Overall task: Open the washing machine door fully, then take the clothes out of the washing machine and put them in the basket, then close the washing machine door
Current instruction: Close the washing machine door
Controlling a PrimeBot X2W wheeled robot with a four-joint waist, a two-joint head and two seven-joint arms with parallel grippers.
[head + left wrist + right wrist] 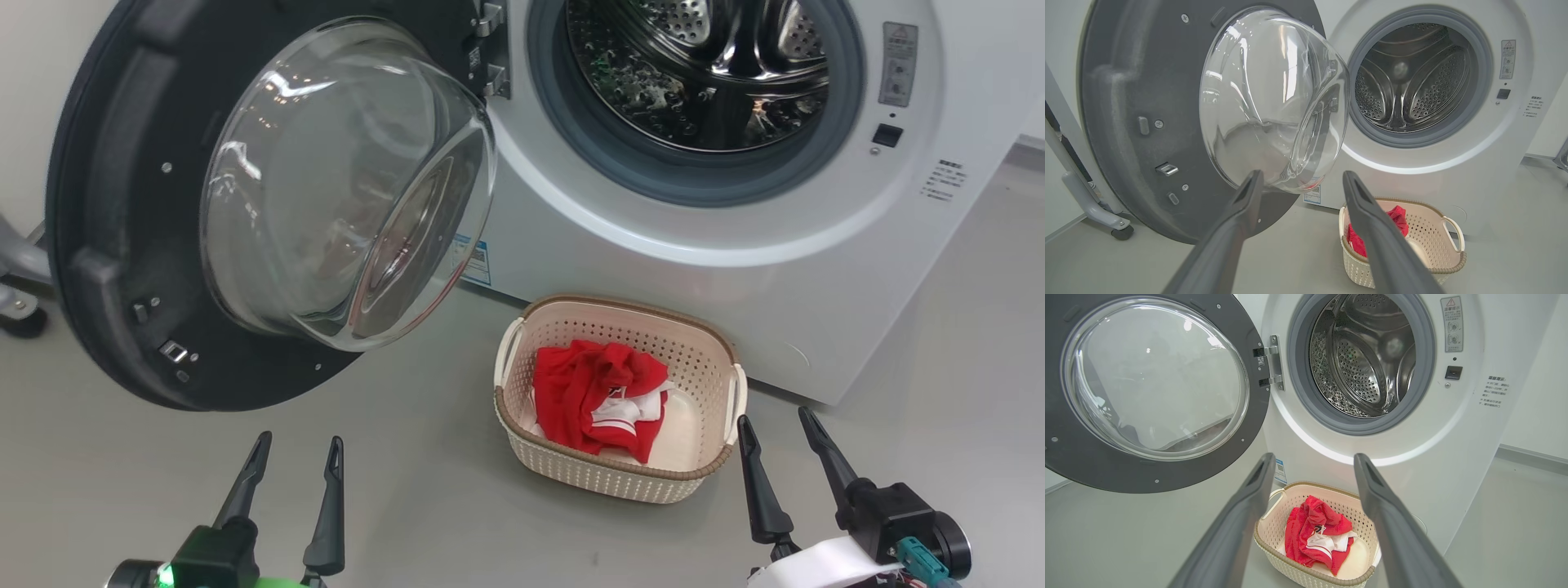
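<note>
Head view: I saw door (98,261) wide open, upper left; drum (702,73) looked empty; clothes (596,392) lay in basket (620,486), lower centre. Left gripper (298,441) and right gripper (774,416) at bottom corners, both spread, empty. Door judged rigid, heavy; glass (326,180) slick, so I'd push door's outer edge.

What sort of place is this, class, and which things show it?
Probably a laundry area: a white front-loading washing machine with its door open, a basket holding red clothes, and a plain grey floor.
</note>
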